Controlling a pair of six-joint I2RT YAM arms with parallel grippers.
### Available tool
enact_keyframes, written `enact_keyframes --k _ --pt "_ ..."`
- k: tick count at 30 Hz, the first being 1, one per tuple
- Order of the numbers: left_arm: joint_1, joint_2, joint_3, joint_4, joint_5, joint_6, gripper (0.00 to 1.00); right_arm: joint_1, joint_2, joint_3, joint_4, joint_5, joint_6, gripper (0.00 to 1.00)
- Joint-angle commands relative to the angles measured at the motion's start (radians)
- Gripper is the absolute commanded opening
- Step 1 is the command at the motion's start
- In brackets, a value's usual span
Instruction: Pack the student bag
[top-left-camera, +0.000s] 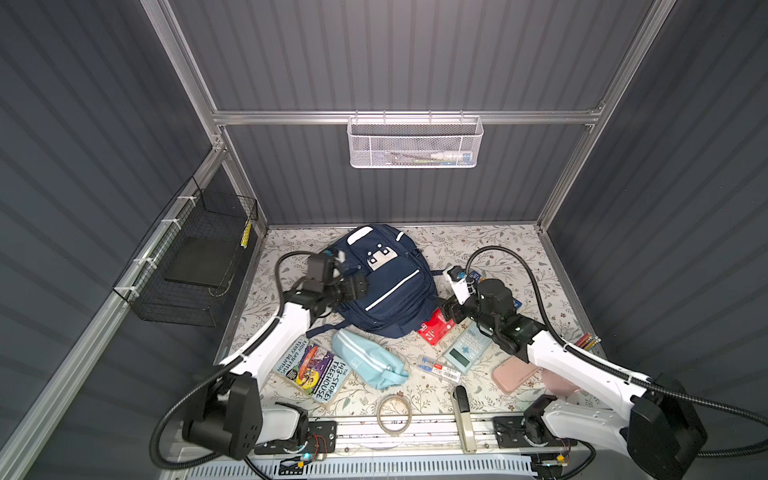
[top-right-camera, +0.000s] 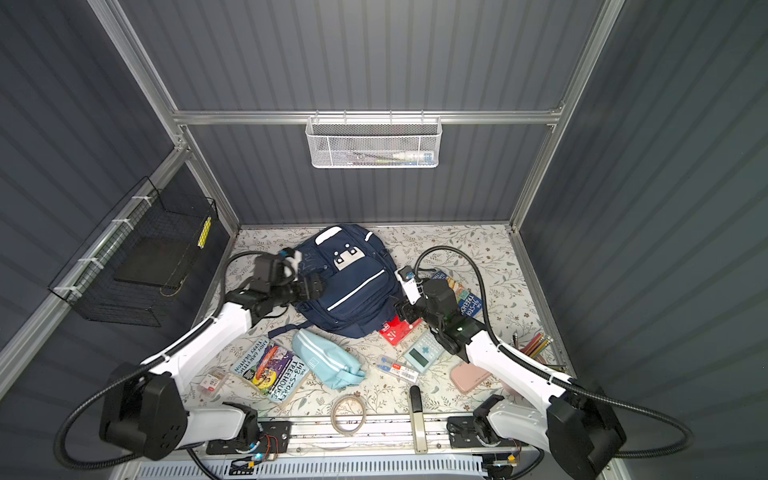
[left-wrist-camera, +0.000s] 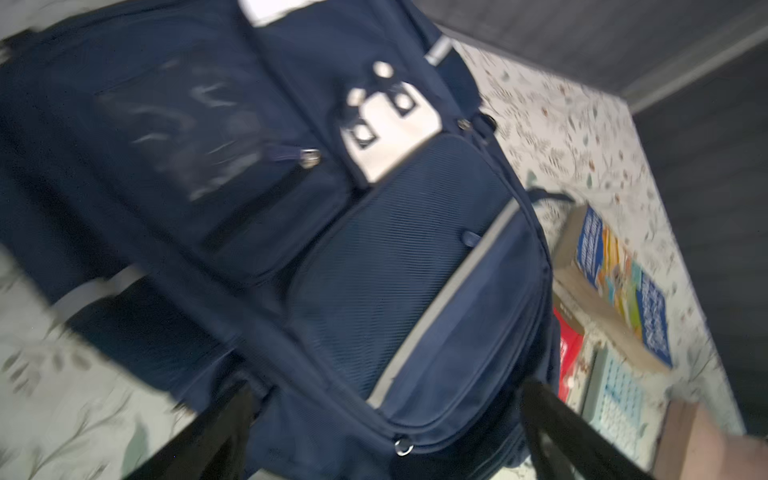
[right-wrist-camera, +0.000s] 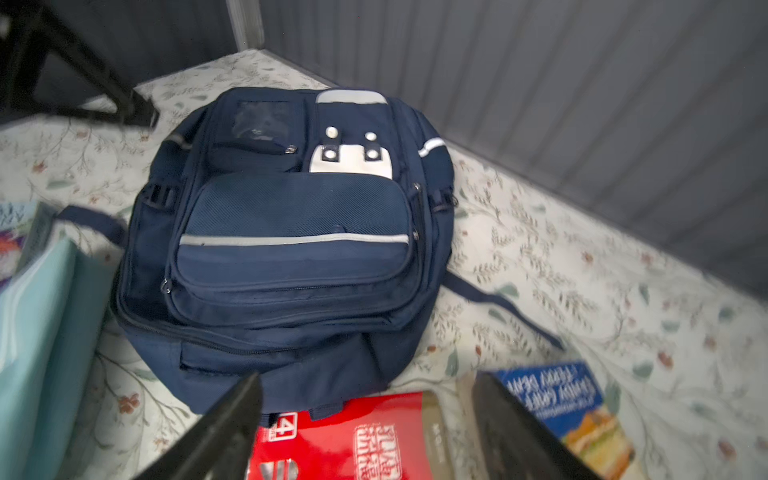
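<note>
Two pincers flank the student bag (top-left-camera: 386, 286), which lies flat with its front pockets up on the floral table (top-left-camera: 498, 249), between them. The left pincer (top-left-camera: 355, 286) sits at the edge of the bag's front. In the left wrist view its black fingers (left-wrist-camera: 208, 436) stand spread wide, with the bag's lower pocket and grey stripe just ahead of them, and they pinch nothing. That view is smeared, so I cannot tell whether the tips brush the fabric.

The right pincer (top-left-camera: 448, 309) hangs at the bag's opposite side, near its bottom corner and apart from it. Its fingers (right-wrist-camera: 224, 432) are spread wide too, with nothing between them. Directly below this pincer lies a red packet (right-wrist-camera: 353, 436), which touches the bag's bottom edge. A blue book (right-wrist-camera: 552, 395) lies just beside the pincer, on the side away from the bag. Back along the right arm from its pincer are a pale calculator (top-left-camera: 467, 347) and a pink case (top-left-camera: 515, 374). Back along the left arm from its pincer lie a light blue pouch (top-left-camera: 370, 361) and a Treehouse book (top-left-camera: 311, 370).
</note>
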Motion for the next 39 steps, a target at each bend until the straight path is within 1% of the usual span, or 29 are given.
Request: enact_keyframes --k 1,4,6,8,11,14,17,19,20,21,22,23,24,25,29,32,34,35,36,37,39 --pt "-0.126 0.162 0.144 -0.093 -0.138 0.163 0.97 -0.029 -0.020 0.046 -0.152 0.072 0.261 0.88" --pt "-0.182 0.289 0.233 -0.110 -0.205 0.251 0.90 -0.051 -0.072 0.023 -0.169 0.043 0.315 0.89" --pt "-0.221 0.350 0.293 -0.140 -0.234 0.301 0.89 -0.064 -0.096 -0.005 -0.168 0.016 0.345 0.89" --pt "-0.257 0.388 0.316 -0.139 -0.271 0.332 0.89 -0.073 -0.118 -0.034 -0.160 -0.003 0.368 0.89" --pt "-0.274 0.445 0.327 -0.143 -0.336 0.327 0.89 -0.078 -0.152 -0.083 -0.137 0.003 0.406 0.90" --pt "-0.277 0.494 0.344 -0.133 -0.372 0.353 0.89 -0.080 -0.186 -0.121 -0.114 -0.012 0.411 0.90" --pt "-0.280 0.544 0.374 -0.139 -0.361 0.360 0.91 -0.080 -0.201 -0.145 -0.104 -0.005 0.411 0.91" --pt "-0.288 0.567 0.382 -0.144 -0.353 0.349 0.99 -0.080 -0.198 -0.155 -0.107 0.006 0.411 0.91" --pt "-0.289 0.579 0.382 -0.138 -0.350 0.341 0.97 -0.082 -0.194 -0.158 -0.108 0.004 0.411 0.91" --pt "-0.289 0.590 0.382 -0.144 -0.354 0.330 0.80 -0.081 -0.192 -0.161 -0.106 0.002 0.413 0.91" --pt "-0.289 0.594 0.400 -0.153 -0.358 0.321 0.59 -0.082 -0.190 -0.163 -0.106 0.003 0.416 0.91" --pt "-0.289 0.585 0.420 -0.157 -0.356 0.315 0.33 -0.082 -0.189 -0.164 -0.105 0.006 0.420 0.91" --pt "-0.289 0.565 0.422 -0.153 -0.355 0.310 0.09 -0.081 -0.187 -0.167 -0.104 0.007 0.426 0.90" --pt "-0.288 0.543 0.427 -0.155 -0.353 0.305 0.00 -0.082 -0.187 -0.167 -0.103 0.003 0.430 0.90" --pt "-0.274 0.445 0.517 -0.252 -0.345 0.284 0.00 -0.089 -0.186 -0.160 -0.111 0.004 0.468 0.88" --pt "-0.230 0.363 0.526 -0.265 -0.256 0.247 0.00 -0.092 -0.177 -0.149 -0.124 0.012 0.475 0.89" --pt "-0.204 0.329 0.520 -0.281 -0.233 0.241 0.00 -0.101 -0.168 -0.129 -0.172 0.053 0.495 0.89" --pt "-0.189 0.315 0.514 -0.290 -0.228 0.236 0.00 -0.111 -0.165 -0.112 -0.213 0.085 0.520 0.90" --pt "-0.177 0.300 0.504 -0.293 -0.207 0.228 0.00 -0.131 -0.163 -0.099 -0.260 0.110 0.554 0.93" --pt "-0.162 0.285 0.482 -0.272 -0.166 0.216 0.00 -0.165 -0.159 -0.088 -0.307 0.109 0.593 0.96" --pt "-0.138 0.257 0.447 -0.240 -0.078 0.190 0.00 -0.257 -0.148 -0.088 -0.338 0.033 0.635 0.98"
